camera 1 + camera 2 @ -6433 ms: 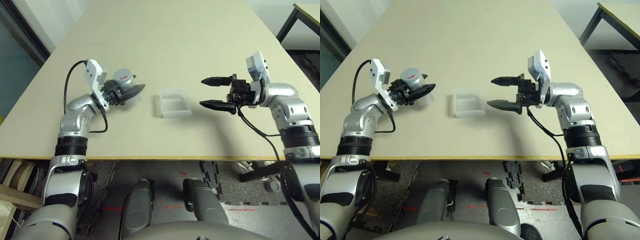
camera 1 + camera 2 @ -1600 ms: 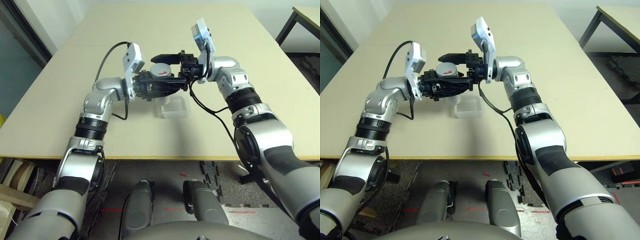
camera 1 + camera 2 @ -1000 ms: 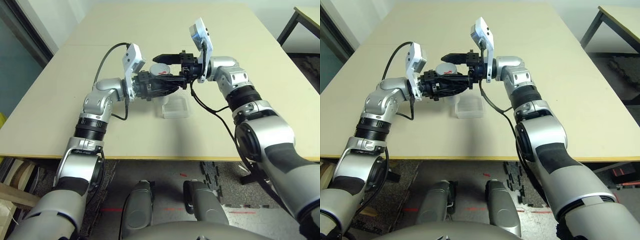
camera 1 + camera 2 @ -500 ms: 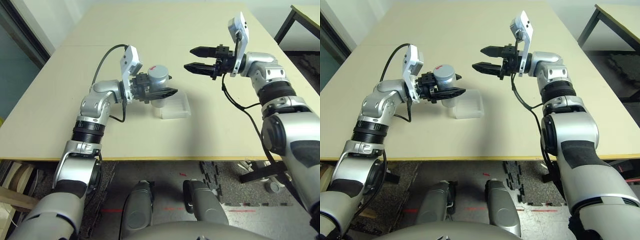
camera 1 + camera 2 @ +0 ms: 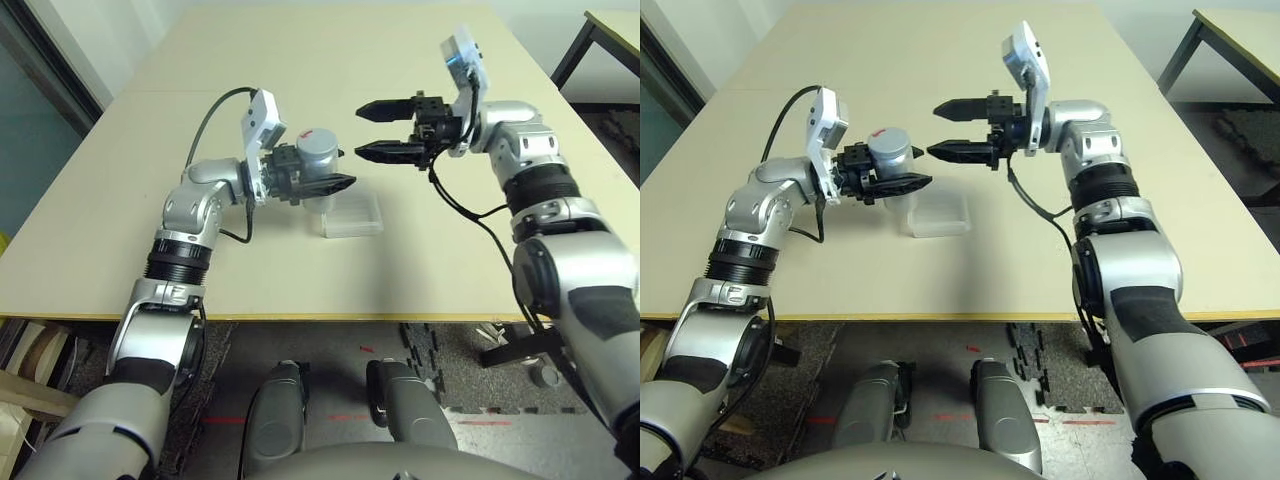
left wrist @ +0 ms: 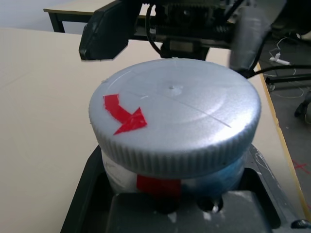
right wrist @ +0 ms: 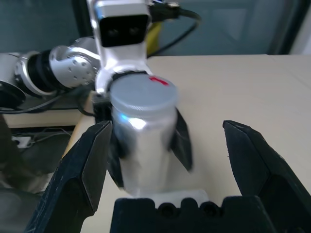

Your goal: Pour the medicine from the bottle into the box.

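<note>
While capped, bottle (image 5: 318, 160) in left tool (image 5: 318, 183), above box (image 5: 352, 215).

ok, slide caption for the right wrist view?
Open right end effector faces the capped bottle held upright by the left end effector.

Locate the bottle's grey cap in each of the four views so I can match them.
Left eye view: cap left of centre, above the box.
Right eye view: cap, same spot.
Left wrist view: cap central.
Right wrist view: cap centre-left.
Shared landmark: left gripper.
</note>
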`<control>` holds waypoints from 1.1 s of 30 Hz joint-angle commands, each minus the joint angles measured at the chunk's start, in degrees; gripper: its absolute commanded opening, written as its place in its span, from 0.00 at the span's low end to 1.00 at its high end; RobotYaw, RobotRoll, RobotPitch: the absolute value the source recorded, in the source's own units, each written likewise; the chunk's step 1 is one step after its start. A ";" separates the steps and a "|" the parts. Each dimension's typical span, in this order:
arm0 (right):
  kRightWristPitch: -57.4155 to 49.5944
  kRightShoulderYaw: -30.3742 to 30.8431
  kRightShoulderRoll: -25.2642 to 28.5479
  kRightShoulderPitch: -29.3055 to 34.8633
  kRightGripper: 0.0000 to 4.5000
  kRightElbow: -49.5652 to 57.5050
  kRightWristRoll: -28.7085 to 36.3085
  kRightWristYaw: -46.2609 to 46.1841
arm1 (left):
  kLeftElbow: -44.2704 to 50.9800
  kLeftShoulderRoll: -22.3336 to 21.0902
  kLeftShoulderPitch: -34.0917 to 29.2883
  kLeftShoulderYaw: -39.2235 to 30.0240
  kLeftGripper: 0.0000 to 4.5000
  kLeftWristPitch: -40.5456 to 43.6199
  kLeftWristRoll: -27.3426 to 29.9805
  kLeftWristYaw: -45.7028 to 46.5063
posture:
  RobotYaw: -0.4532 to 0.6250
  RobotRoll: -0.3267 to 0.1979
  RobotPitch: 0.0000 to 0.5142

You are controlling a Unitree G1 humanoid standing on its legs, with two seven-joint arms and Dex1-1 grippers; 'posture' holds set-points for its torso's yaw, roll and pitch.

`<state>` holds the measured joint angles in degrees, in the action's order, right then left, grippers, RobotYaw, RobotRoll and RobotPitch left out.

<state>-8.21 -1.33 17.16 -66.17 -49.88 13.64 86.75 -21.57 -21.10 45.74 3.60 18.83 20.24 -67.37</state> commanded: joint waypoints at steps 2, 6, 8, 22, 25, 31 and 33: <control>-1.49 0.63 -0.85 0.42 1.00 3.03 1.28 -0.60 | -1.37 0.63 1.19 1.07 0.60 -1.10 -0.81 -0.40 | 0.38 0.62 0.23; -1.44 1.35 -2.16 0.24 1.00 3.40 1.48 -0.92 | -1.38 0.71 1.13 1.27 0.60 -1.42 -0.82 -0.67 | 0.38 0.62 0.23; -1.10 1.43 -2.66 0.03 1.00 3.09 1.35 -1.41 | -1.30 0.72 1.06 1.38 0.60 -1.48 -0.75 -0.68 | 0.38 0.62 0.22; 1.05 1.45 -6.71 -1.57 1.00 0.86 0.89 -4.88 | 1.43 1.55 0.28 2.04 0.60 -0.56 -0.12 -0.06 | 0.40 0.62 0.22; 1.71 1.44 -6.91 -1.84 1.00 -0.29 0.47 -5.63 | 1.97 1.55 0.13 2.06 0.60 -0.26 -0.02 -0.14 | 0.40 0.62 0.22; 2.44 0.94 -5.61 -2.38 1.00 -3.13 0.01 -6.77 | 2.86 1.16 -0.36 2.02 0.60 0.32 0.24 -0.52 | 0.40 0.62 0.23; 2.27 0.60 -4.59 -2.52 1.00 -3.90 0.10 -6.47 | 3.09 1.01 -0.61 1.99 0.60 0.42 0.29 -0.53 | 0.40 0.62 0.23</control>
<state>-6.00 -0.32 10.48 -68.09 -52.31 14.31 81.17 -20.84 -19.43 46.09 5.11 19.15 20.17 -66.79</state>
